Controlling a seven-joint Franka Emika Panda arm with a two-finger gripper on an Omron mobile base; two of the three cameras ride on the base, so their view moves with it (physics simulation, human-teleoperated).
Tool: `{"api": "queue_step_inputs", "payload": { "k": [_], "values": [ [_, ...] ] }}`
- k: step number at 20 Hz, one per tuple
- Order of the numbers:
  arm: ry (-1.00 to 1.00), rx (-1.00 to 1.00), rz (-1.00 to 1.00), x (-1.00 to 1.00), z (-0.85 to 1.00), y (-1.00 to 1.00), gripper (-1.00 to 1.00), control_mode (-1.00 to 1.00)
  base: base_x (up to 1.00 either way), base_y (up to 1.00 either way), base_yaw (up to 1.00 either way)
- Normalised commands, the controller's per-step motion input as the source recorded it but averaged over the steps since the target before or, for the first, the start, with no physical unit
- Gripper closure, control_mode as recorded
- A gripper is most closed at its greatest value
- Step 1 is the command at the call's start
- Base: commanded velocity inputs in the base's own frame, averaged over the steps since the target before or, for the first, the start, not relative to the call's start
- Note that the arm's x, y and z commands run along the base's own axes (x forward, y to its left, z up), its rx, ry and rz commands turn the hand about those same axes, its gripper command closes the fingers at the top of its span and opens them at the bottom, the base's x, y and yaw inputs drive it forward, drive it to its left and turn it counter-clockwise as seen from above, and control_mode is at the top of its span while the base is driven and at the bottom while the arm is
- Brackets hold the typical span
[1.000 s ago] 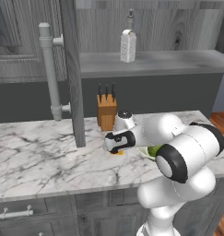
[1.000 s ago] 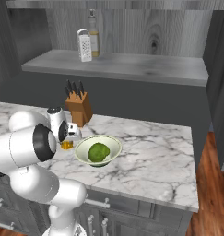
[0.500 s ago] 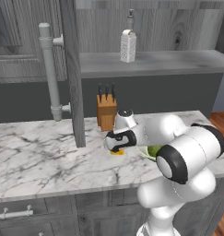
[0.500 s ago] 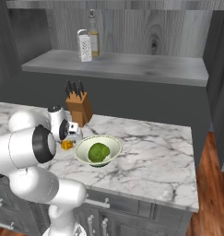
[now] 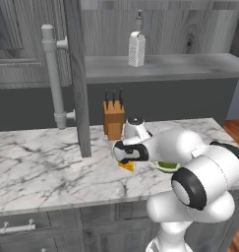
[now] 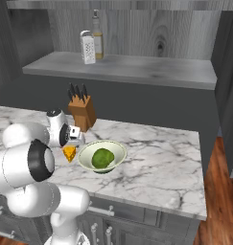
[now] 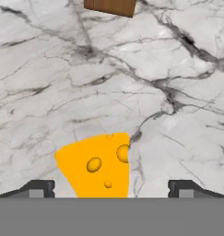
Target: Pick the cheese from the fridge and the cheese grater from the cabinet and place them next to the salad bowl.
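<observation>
We saw the cheese (image 7: pixel 97 165) lying flat on the marble counter (image 5: pixel 42 167), just beside the salad bowl (image 6: pixel 119 150). The gripper (image 7: pixel 111 189) hung right over it with its fingers (image 7: pixel 38 188) spread wide, one on each side of the wedge and clear of it. The cheese grater (image 5: pixel 136 49) stood upright on the cabinet (image 5: pixel 74 74) shelf, beside a bottle (image 6: pixel 97 40). A knife block (image 5: pixel 113 120) stood behind the bowl.

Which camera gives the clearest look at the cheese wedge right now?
The hand view: the cheese lies large on the marble, holes visible. The right base view shows a small wedge beside the salad bowl; the left base view shows just an orange corner under the gripper.
</observation>
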Motion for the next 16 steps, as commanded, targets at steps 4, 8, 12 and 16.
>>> {"api": "queue_step_inputs", "payload": {
  "k": [4,8,12,16],
  "values": [
    [-0.11,0.0,-0.07,-0.19,0.45,-0.01,-1.0,-1.0,0.0,0.0,0.0],
    [-0.1,0.03,-0.05,-0.17,0.49,-0.07,-1.0,-1.0,0.0,0.0,0.0],
    [-0.12,0.02,0.0,-0.15,0.55,-0.04,-1.0,-1.0,0.0,0.0,0.0],
    [-0.14,0.0,0.0,-0.2,0.61,-0.03,-1.0,-1.0,0.0,0.0,0.0]
  ]
}}
